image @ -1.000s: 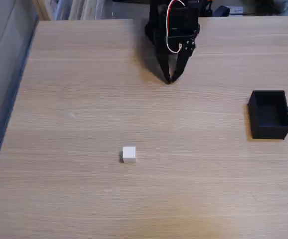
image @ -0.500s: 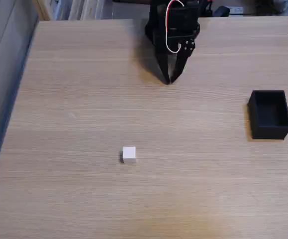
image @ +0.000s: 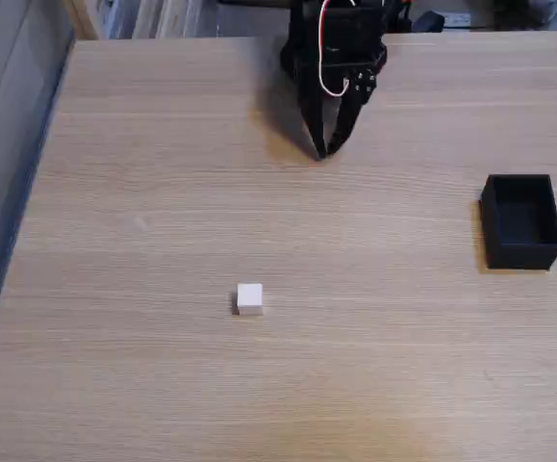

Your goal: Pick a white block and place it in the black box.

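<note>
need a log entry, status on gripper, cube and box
Black gripper shut, empty, at far table edge. Small white cube untouched mid-table. Matte black open box empty at right. Path clear.

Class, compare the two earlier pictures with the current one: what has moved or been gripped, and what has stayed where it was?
The gripper has barely moved, its tips together throughout; it has taken hold of nothing. The white block lies in the same place on the table, and the black box sits unmoved at the right of the fixed view.
</note>
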`<action>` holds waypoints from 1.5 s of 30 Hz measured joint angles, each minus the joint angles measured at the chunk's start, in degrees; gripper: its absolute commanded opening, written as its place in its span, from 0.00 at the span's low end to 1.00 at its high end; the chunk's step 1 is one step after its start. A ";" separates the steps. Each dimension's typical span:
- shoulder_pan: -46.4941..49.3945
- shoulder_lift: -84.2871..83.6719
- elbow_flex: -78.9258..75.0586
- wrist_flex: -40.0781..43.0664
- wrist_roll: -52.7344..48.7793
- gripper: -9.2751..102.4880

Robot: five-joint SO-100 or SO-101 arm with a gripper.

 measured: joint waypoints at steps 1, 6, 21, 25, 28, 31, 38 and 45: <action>-0.09 -1.49 -1.23 0.09 0.53 0.09; -1.23 -8.88 -7.21 -1.32 3.43 0.15; 4.57 -33.05 -19.95 -14.77 4.75 0.31; 7.21 -40.52 -22.32 -21.27 3.08 0.31; 8.70 -46.67 -24.70 -25.22 2.29 0.30; 9.67 -52.12 -27.51 -28.74 1.85 0.30; 11.60 -63.46 -34.89 -33.57 0.79 0.30; 14.33 -71.98 -41.31 -36.21 0.35 0.30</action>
